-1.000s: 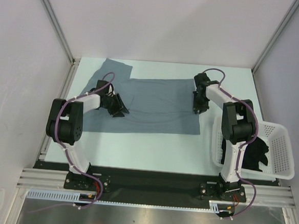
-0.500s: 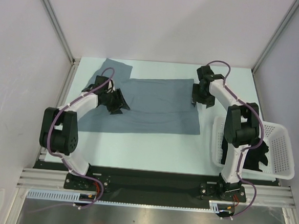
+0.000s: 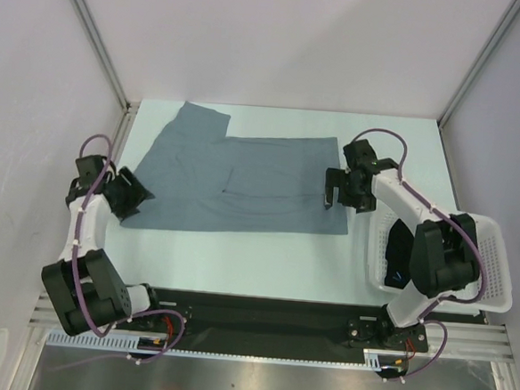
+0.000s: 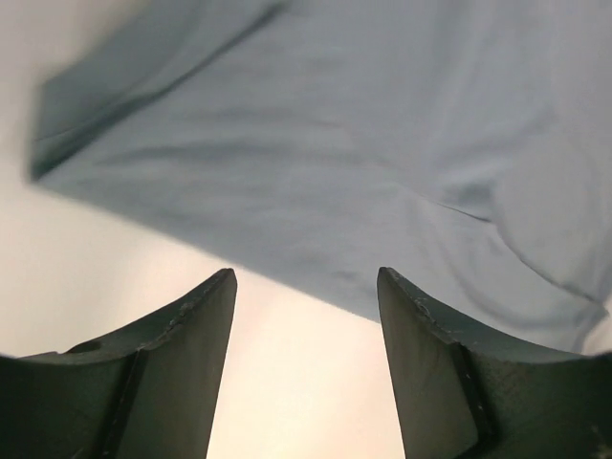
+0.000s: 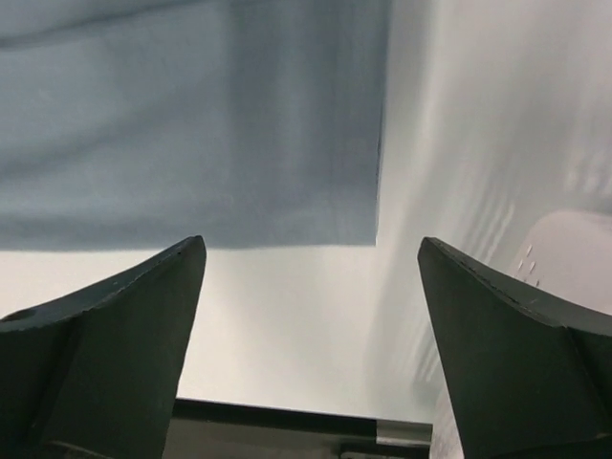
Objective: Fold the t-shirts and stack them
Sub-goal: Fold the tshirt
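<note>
The pale bluish-white tabletop (image 3: pixel 256 257) spreads beneath my left fingers (image 4: pixel 163 373) and my right fingers (image 5: pixel 105 344). A white plastic lattice basket (image 3: pixel 490 256) stands on it to the right of my right fingers, near them but apart, at the table's right edge. Back behind both pairs of fingers a black strip (image 3: pixel 261 309) runs along the near edge, and beyond it lies a brushed grey metal sheet (image 3: pixel 274 383). Far ahead, slanted aluminium posts (image 3: pixel 93 32) frame plain white walls (image 3: pixel 279 45).

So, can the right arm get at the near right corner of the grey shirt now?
Probably yes. The right gripper hangs open close by that corner of the grey shirt, and nothing lies in between.
</note>
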Controlling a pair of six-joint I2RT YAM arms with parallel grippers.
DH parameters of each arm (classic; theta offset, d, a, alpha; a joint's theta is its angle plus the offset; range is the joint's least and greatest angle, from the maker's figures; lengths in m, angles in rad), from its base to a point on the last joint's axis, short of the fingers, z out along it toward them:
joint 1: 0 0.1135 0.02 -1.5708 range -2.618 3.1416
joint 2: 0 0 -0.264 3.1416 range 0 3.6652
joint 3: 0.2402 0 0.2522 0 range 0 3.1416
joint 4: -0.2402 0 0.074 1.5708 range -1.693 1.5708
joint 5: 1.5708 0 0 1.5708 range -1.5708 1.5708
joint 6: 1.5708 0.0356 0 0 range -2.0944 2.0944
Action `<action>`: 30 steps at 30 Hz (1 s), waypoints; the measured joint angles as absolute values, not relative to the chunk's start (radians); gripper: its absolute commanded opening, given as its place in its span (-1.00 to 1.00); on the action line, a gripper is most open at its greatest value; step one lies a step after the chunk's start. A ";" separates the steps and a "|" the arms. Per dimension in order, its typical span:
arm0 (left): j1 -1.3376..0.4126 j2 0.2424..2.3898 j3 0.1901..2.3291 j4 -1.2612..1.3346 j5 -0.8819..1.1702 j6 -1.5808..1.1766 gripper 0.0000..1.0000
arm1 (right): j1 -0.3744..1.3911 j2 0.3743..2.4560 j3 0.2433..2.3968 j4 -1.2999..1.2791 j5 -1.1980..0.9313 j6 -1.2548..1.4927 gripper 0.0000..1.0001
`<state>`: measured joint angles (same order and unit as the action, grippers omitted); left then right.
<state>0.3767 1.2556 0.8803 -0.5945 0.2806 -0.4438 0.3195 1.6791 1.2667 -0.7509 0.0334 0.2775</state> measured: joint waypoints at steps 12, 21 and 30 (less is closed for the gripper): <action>0.559 1.242 0.722 -0.570 0.249 -0.500 0.26 | 0.323 1.487 1.002 -0.633 0.089 0.535 0.67; 0.583 1.299 0.651 -0.487 0.247 -0.532 0.24 | 0.389 1.459 0.904 -0.546 0.187 0.715 0.60; 0.609 1.333 0.671 -0.479 0.237 -0.522 0.25 | 0.421 1.509 0.896 -0.512 0.199 0.696 0.61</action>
